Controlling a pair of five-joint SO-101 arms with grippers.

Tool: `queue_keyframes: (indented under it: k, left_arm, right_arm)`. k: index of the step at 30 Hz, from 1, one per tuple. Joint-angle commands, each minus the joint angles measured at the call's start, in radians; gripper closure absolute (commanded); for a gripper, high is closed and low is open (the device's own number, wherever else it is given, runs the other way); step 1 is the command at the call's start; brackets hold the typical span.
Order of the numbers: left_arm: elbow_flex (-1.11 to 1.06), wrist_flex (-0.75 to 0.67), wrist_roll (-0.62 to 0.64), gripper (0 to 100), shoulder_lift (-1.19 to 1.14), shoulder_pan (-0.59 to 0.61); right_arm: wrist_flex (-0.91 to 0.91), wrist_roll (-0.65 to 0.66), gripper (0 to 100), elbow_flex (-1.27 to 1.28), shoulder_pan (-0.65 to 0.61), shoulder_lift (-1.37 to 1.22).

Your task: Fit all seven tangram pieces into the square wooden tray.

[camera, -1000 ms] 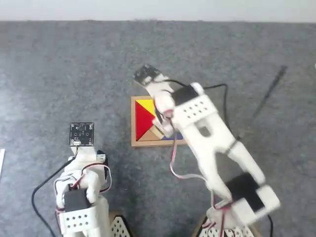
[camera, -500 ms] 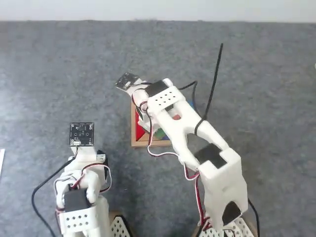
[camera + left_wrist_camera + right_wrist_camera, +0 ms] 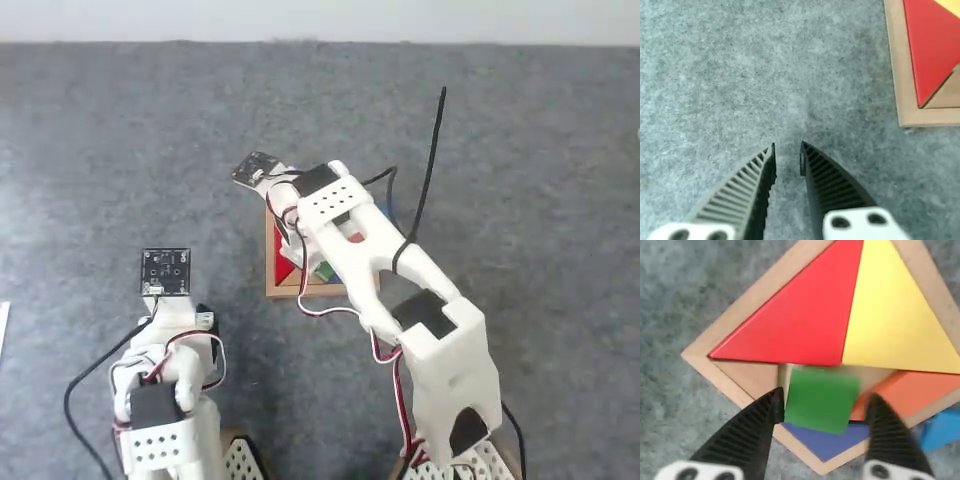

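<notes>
The right claw (image 3: 823, 399) hangs released just over the wooden tray (image 3: 702, 361). Its two fingers stand spread on both sides of the green square (image 3: 820, 402), which lies a little tilted between them. Just beyond its fingertips are the red triangle (image 3: 800, 325) and the yellow triangle (image 3: 885, 325). The left claw (image 3: 787, 150) is low over the grey bench (image 3: 715, 75), well apart from the tray, its fingers only slightly parted and grasping nothing.
</notes>
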State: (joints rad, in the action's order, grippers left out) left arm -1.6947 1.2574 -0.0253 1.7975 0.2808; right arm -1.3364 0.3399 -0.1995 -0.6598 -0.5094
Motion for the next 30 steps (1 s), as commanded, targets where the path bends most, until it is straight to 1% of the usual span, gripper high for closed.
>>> queue_keyframes:
  k: [1, 6, 9, 11, 15, 16, 20, 26, 30]
  left_arm:
    - [0.012, 0.003, 0.0, 92, 0.018, -0.003]
    - [0.012, 0.003, 0.0, 92, 0.018, -0.003]
    - [0.012, 0.003, 0.0, 92, 0.018, -0.003]
    - [0.012, 0.003, 0.0, 92, 0.018, -0.003]
    - [0.012, 0.003, 0.0, 92, 0.018, -0.003]
    - [0.012, 0.003, 0.0, 92, 0.018, -0.003]
    - [0.012, 0.003, 0.0, 92, 0.018, -0.003]
    - [0.012, 0.003, 0.0, 92, 0.018, -0.003]
    - [0.012, 0.003, 0.0, 92, 0.018, -0.003]
  right_arm:
    - [0.005, 0.014, 68.5, -0.054, -0.001, 0.021]
    - [-0.038, 0.009, 68.5, -0.075, -0.007, 0.03]
    - [-0.093, 0.009, 69.1, -0.115, 0.031, 0.065]
    - [-0.084, 0.008, 74.1, -0.117, 0.073, 0.093]
    - [-0.021, -0.002, 93.0, -0.114, 0.143, 0.082]
    - [0.002, -0.008, 95.8, -0.114, 0.15, 0.065]
    - [0.053, -0.006, 93.9, -0.114, 0.153, -0.016]
    - [0.019, -0.008, 94.0, -0.114, 0.09, -0.044]
    - [0.018, -0.008, 94.0, -0.114, 0.074, -0.053]
